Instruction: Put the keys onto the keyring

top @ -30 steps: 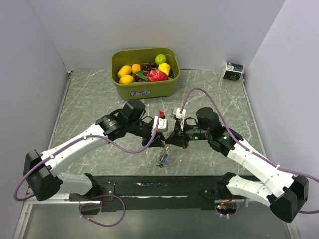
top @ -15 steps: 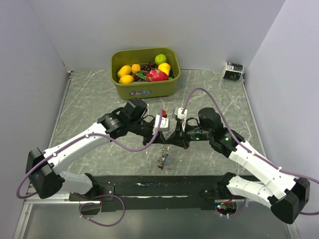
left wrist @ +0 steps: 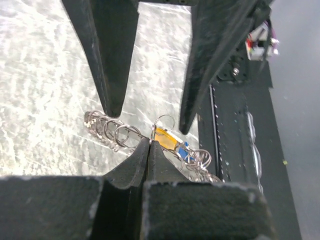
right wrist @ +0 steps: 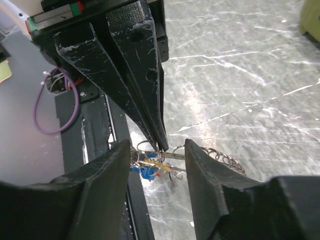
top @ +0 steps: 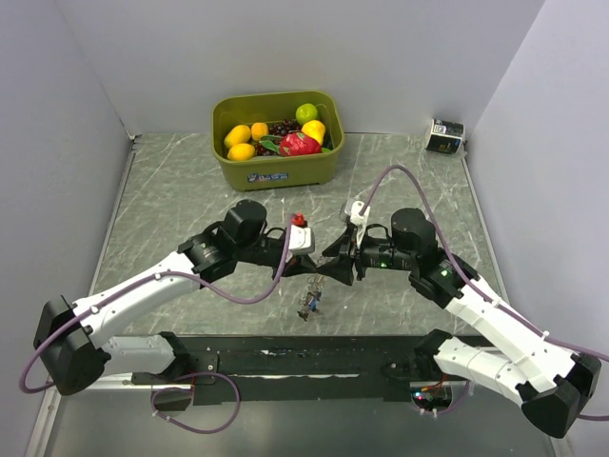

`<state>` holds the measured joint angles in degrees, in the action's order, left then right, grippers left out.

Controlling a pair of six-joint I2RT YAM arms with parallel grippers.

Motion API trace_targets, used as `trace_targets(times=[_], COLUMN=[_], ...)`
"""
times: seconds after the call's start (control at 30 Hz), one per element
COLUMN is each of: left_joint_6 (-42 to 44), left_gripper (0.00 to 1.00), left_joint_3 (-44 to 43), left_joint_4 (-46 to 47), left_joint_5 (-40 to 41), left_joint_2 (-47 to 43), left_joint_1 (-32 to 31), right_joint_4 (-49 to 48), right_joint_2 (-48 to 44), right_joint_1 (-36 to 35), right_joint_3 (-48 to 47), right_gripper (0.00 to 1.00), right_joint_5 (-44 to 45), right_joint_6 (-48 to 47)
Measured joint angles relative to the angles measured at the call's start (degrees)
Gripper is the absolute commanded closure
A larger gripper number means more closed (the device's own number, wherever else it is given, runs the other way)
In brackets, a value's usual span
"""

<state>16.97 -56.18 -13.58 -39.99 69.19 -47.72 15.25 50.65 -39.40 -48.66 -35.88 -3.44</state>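
Note:
The keys hang in a small bunch over the table between the two arms. The bunch shows a yellow head and a blue head. My left gripper is shut on the thin wire keyring that the bunch dangles from. In the right wrist view the left gripper comes down from above, pinching that keyring. My right gripper stands open, one finger on each side of the pinched keyring and the keys, touching neither. A chain of linked rings trails from the bunch.
A green bin full of fruit stands at the back centre. A small dark box sits in the back right corner. The black base rail runs along the near edge, just below the hanging keys.
My left gripper has closed on the keyring. My right gripper has opened and let go. Both arms have shifted slightly; the bunch hangs in about the same place.

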Motion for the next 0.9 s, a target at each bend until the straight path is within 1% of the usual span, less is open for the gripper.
trace_targets(times=[0.23,0.4,0.6,0.63,0.7,0.73,0.8,0.83,0.9], left_joint_6=[-4.6,-6.2,-6.8,-6.8,-6.8,-6.9,-7.0,-7.0,-7.1], left_gripper=[0.99,0.99,0.99,0.99,0.99,0.99,0.99,0.99,0.99], left_joint_3=[7.1,9.2,9.2,9.2,9.2,9.2,9.2,9.2,9.2], left_joint_4=[11.0,15.3,17.2,17.2,17.3,17.3,17.2,17.2,17.3], left_joint_5=[3.3,4.8,5.0,5.0,5.0,4.9,4.9,4.9,4.9], left_joint_2=[-4.0,-6.2,-6.5,-6.5,-6.5,-6.5,-6.5,-6.5,-6.5], left_joint_1=[0.0,0.0,0.0,0.0,0.0,0.0,0.0,0.0,0.0], right_joint_4=[-0.2,-0.5,-0.9,-1.0,-1.1,-1.1,-1.2,-1.2,-1.1], right_joint_2=[-0.6,-1.7,-1.9,-1.8,-1.8,-1.8,-1.7,-1.7,-1.6], right_joint_1=[0.0,0.0,0.0,0.0,0.0,0.0,0.0,0.0,0.0], right_joint_3=[0.3,1.7,2.1,2.2,2.3,2.3,2.3,2.3,2.3], right_gripper=[0.43,0.44,0.58,0.63,0.7,0.77,0.85,0.92,0.96], right_joint_5=[1.6,3.4,3.4,3.3,3.3,3.3,3.3,3.2,3.3], right_joint_6=[0.7,1.0,1.0,1.0,1.0,1.1,1.0,1.1,1.1])
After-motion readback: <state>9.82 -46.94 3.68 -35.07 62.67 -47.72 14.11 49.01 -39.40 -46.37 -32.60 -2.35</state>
